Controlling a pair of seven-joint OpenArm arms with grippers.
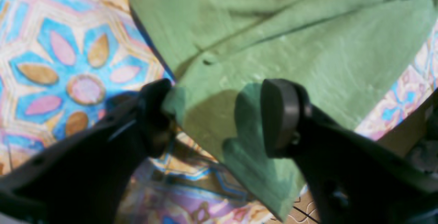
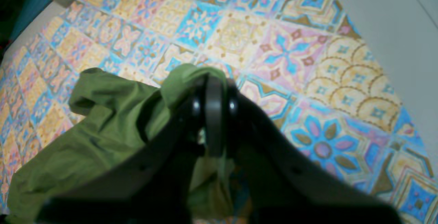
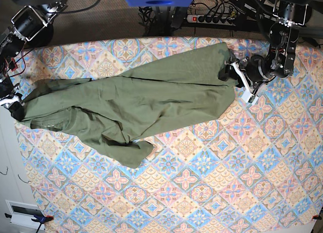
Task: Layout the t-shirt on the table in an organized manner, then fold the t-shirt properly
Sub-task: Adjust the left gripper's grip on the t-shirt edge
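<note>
Between the two grippers, the t-shirt [image 3: 136, 102] lay stretched across the table [image 3: 212, 192], crumpled along its lower edge. Left gripper [image 1: 219, 114]: jaws spread wide, one finger [image 1: 155, 114] touching the shirt's edge, cloth lying between them, not pinched. Right gripper [image 2: 214, 114]: jaws clamped tight on a bunched fold of the t-shirt, the rest trailing away over the patterned cloth.
</note>
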